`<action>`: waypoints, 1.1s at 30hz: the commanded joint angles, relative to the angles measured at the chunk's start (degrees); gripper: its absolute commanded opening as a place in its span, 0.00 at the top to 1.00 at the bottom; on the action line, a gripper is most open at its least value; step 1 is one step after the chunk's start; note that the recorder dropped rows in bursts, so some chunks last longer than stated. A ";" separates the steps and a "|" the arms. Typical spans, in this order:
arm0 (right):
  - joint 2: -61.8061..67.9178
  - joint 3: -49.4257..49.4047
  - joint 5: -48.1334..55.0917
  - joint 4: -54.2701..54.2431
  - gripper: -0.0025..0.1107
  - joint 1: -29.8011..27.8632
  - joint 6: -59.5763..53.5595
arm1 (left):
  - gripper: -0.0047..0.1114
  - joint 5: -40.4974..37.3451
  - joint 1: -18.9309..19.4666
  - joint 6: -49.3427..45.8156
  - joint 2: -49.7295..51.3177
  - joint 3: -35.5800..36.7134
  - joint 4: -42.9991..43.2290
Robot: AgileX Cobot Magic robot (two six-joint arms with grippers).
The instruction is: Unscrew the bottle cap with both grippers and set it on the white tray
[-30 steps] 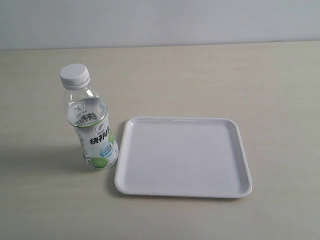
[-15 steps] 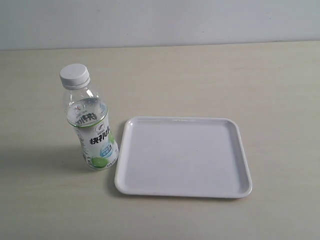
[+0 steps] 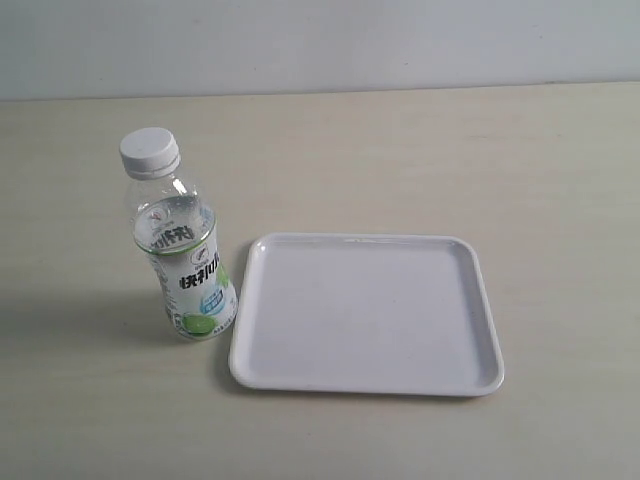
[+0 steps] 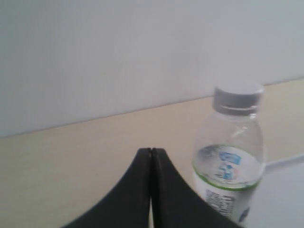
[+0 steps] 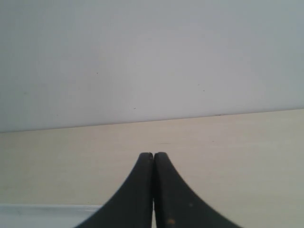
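I see the cap (image 3: pixel 150 152) sitting on the bottle (image 3: pixel 185 270), which stands upright on the table (image 3: pixel 400 150) just beside the tray (image 3: pixel 360 238). The bottle is ahead of my left gripper (image 4: pixel 151 151), clear of its tips; the jaws are pressed together, holding nothing. My right gripper (image 5: pixel 153 154) is likewise closed and empty, with the tray's edge near it

The exterior view looks steeply down at the table (image 3: pixel 400 150); both wrist views sit low facing the wall (image 4: pixel 95 47), the left sharing the bottle (image 3: pixel 185 255), probably the tray (image 3: pixel 365 238).
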State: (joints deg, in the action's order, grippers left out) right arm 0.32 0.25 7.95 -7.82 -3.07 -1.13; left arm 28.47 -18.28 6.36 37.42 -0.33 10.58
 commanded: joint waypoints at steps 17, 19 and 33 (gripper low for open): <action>-0.32 -0.25 -0.36 0.46 0.98 -0.27 -0.04 | 0.96 1.07 0.01 30.17 -0.07 0.33 33.31; -0.32 -0.25 -0.36 0.46 0.98 -0.27 -0.04 | 0.96 1.78 0.01 36.15 -0.07 0.33 39.83; -0.32 -0.25 -0.36 0.46 0.98 -0.27 -0.04 | 0.96 -3.67 0.01 47.24 -0.07 0.33 43.60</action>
State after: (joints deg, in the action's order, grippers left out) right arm 0.32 0.25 7.95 -7.82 -3.07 -1.13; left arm 24.48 -18.28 52.53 37.42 -0.19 55.19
